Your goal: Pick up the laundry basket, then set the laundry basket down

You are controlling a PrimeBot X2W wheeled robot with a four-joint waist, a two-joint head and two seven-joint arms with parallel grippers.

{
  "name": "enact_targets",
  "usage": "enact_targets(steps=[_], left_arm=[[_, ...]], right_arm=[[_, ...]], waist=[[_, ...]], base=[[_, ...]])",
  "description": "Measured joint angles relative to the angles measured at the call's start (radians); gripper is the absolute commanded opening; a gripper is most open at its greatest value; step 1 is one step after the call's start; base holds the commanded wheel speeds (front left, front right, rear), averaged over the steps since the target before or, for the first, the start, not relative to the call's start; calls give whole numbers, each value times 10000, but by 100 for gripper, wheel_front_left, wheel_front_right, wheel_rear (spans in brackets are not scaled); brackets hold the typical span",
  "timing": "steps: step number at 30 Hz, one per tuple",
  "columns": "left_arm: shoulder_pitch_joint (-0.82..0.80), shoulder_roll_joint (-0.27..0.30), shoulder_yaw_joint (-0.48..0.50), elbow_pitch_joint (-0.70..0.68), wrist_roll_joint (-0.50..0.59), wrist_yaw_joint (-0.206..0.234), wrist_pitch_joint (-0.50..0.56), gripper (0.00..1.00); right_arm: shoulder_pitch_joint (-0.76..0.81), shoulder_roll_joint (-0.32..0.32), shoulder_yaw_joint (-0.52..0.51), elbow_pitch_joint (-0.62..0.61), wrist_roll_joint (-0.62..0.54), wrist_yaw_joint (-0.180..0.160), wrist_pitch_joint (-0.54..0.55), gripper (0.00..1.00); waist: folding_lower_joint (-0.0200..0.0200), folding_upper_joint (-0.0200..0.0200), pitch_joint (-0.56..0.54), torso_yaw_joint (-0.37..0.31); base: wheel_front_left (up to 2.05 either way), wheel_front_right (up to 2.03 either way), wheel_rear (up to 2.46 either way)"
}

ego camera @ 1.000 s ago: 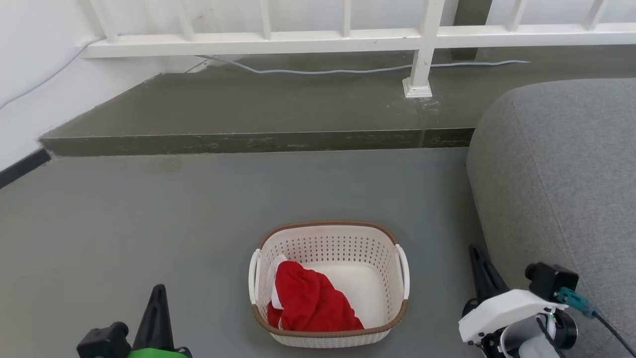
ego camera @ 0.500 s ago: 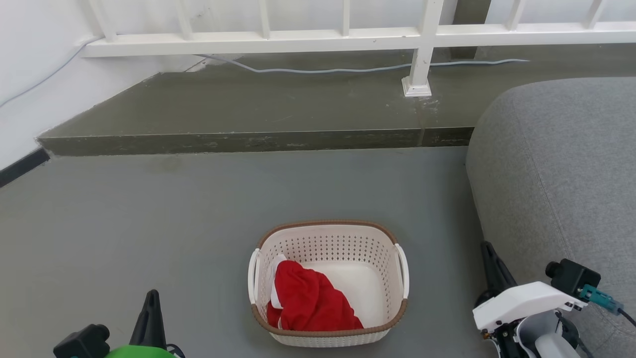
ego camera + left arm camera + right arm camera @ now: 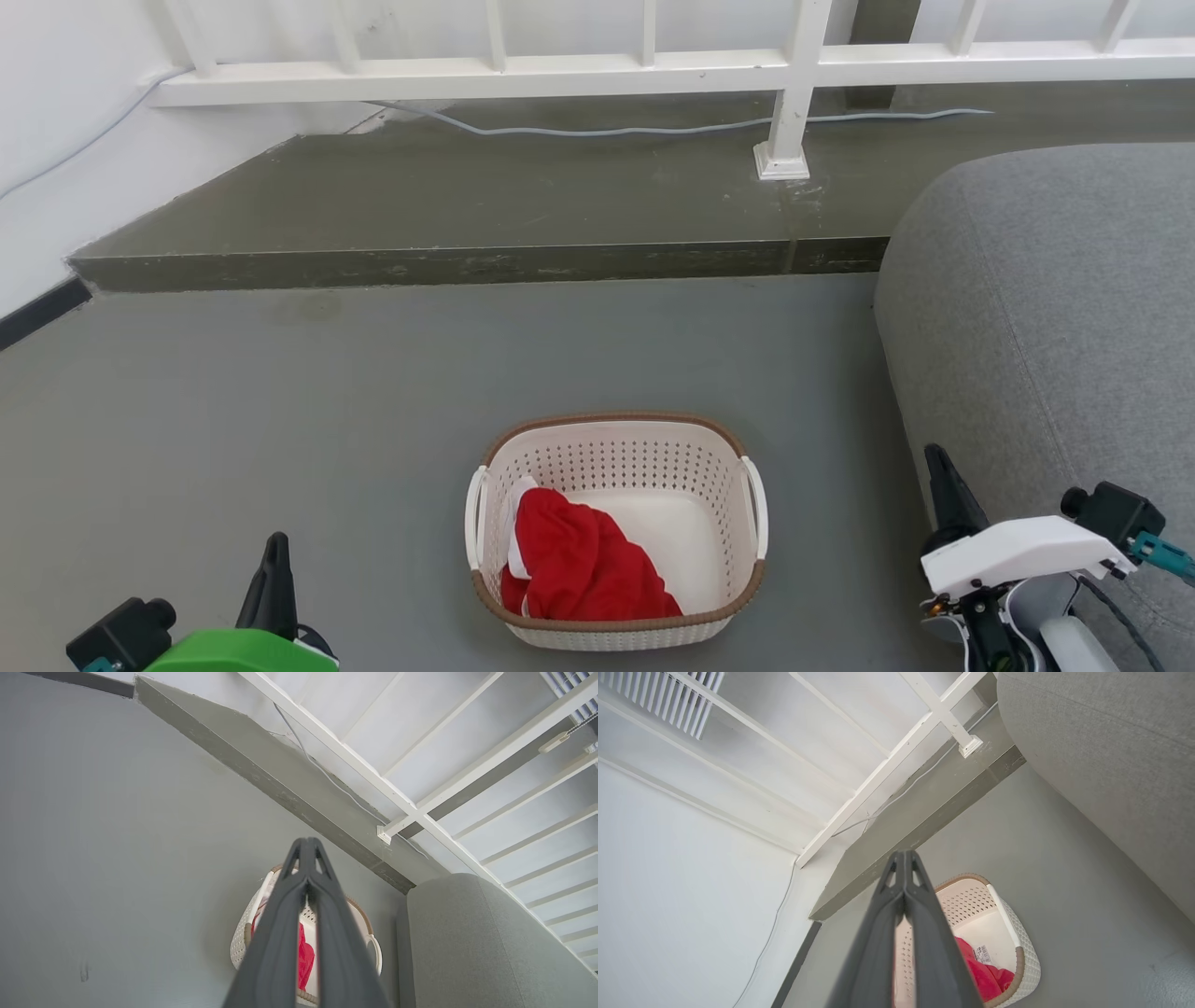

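Head view had the laundry basket (image 3: pixel 621 462) on floor (image 3: pixel 280 420) at 6 o'clock, left pincer (image 3: pixel 276 549) at 7, right pincer (image 3: pixel 939 465) at 5, both pressed together, empty.

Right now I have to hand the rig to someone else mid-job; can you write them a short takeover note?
Left gripper: fingers shut, empty, low on the left, apart from the basket.
Right gripper: fingers shut, empty, low on the right beside the grey fabric sofa.
Cream-white perforated plastic laundry basket with a brown rim: upright on the grey floor between the grippers, with a red cloth inside.
Done: no grasp in place; whether it was already lifted cannot be told.
Left: if not lifted, take its white side handles, lift, set down.
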Motion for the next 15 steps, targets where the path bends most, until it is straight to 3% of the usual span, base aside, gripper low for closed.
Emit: enact_targets(steps=[15], left_arm=[[-399,38,238,267,-1921,-293,453,0]], right_arm=[[-202,-6,-591,10,1781,347,443,0]], waist=[[0,0,18,-18]], base=[[0,0,0]])
